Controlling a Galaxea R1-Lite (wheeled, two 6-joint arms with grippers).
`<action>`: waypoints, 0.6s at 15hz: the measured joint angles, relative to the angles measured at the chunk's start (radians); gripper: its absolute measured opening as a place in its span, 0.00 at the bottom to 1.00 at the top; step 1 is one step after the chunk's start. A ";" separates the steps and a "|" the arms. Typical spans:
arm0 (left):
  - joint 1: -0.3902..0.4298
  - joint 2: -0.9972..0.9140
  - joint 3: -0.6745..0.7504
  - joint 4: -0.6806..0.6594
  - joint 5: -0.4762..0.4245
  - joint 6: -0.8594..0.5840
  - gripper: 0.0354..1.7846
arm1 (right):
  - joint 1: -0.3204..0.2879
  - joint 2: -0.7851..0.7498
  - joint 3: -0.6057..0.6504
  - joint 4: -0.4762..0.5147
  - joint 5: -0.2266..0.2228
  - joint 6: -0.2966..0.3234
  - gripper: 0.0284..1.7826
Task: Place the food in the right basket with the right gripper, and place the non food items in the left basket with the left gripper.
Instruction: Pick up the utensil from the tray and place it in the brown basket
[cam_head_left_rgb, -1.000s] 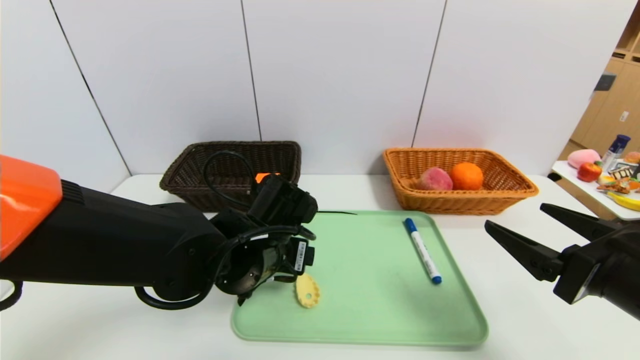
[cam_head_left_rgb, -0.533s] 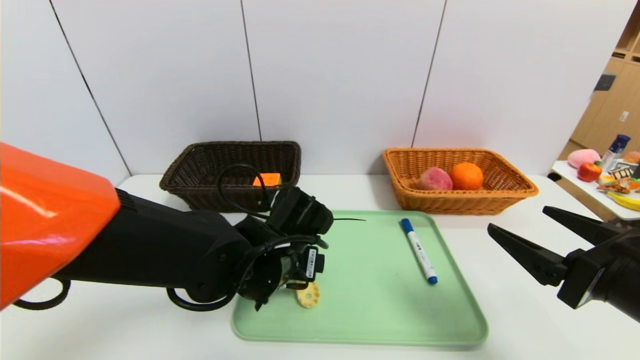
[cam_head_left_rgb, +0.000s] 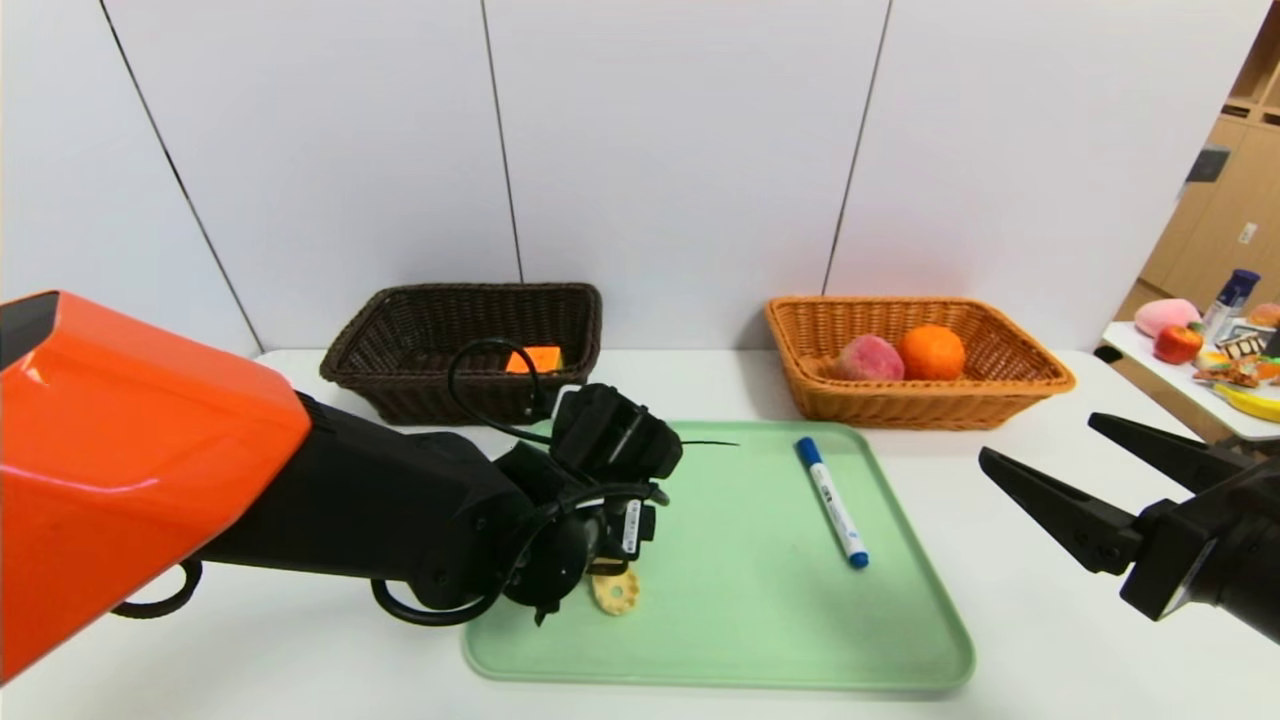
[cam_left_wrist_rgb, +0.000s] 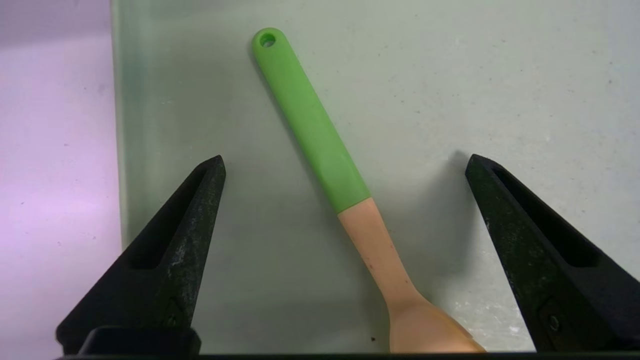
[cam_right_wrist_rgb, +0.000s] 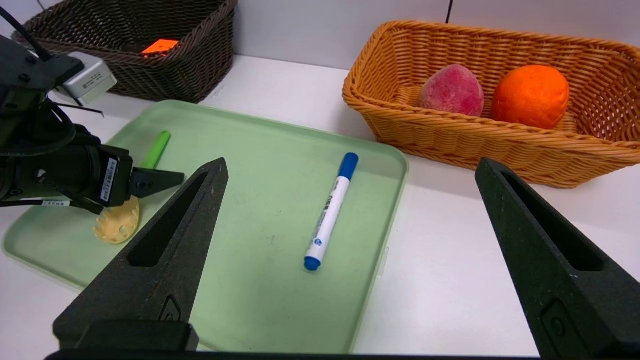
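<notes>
Step in hand, as I judge it: picking the next non-food item for the left basket (cam_head_left_rgb: 470, 345). I am hovering my left hand (cam_left_wrist_rgb: 345, 165) over the slotted spoon (cam_left_wrist_rgb: 320, 145) at the lower left of the green tray (cam_head_left_rgb: 760, 640), fingers spread wide on either side of its handle, gripping nothing.

In the left wrist frame the spoon is lying flat on the tray, its green handle running from upper centre down to the pale bowl end at the bottom edge. The handle is sitting between my two fingertips, closer to the left one in the frame and slanted across the gap. The fingertips are very low, close to the tray.

In the head frame my left arm is reaching in from the left edge, wrist bent down over the tray's near left part; only the spoon's pale slotted head is showing below the wrist.

My right hand (cam_head_left_rgb: 1085, 470) is parked at the right edge of the head frame, off the tray and above the worktop (cam_head_left_rgb: 1000, 680), fingers spread, holding nothing.

Next move, my estimate: lower the left hand, press the fingers onto the handle near the green-to-pale joint, lift, then carry to the dark basket at upper left. The slant may make the spoon swivel on closing.

Other items: blue marker (cam_head_left_rgb: 831, 502) lying right of tray centre, also non-food. Peach (cam_head_left_rgb: 868, 358) and orange (cam_head_left_rgb: 932, 352) are lying in the right basket (cam_head_left_rgb: 1010, 395); an orange block (cam_head_left_rgb: 535, 359) is in the left one.
</notes>
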 joint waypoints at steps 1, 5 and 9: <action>0.000 0.001 0.006 -0.003 0.003 -0.002 0.94 | 0.000 0.000 0.000 0.000 0.000 0.000 0.96; 0.000 0.003 0.011 -0.018 0.002 0.002 0.70 | 0.000 0.000 0.000 0.000 0.000 0.001 0.96; 0.000 -0.001 0.022 -0.017 0.003 0.006 0.51 | 0.000 0.000 0.000 0.001 0.001 0.001 0.96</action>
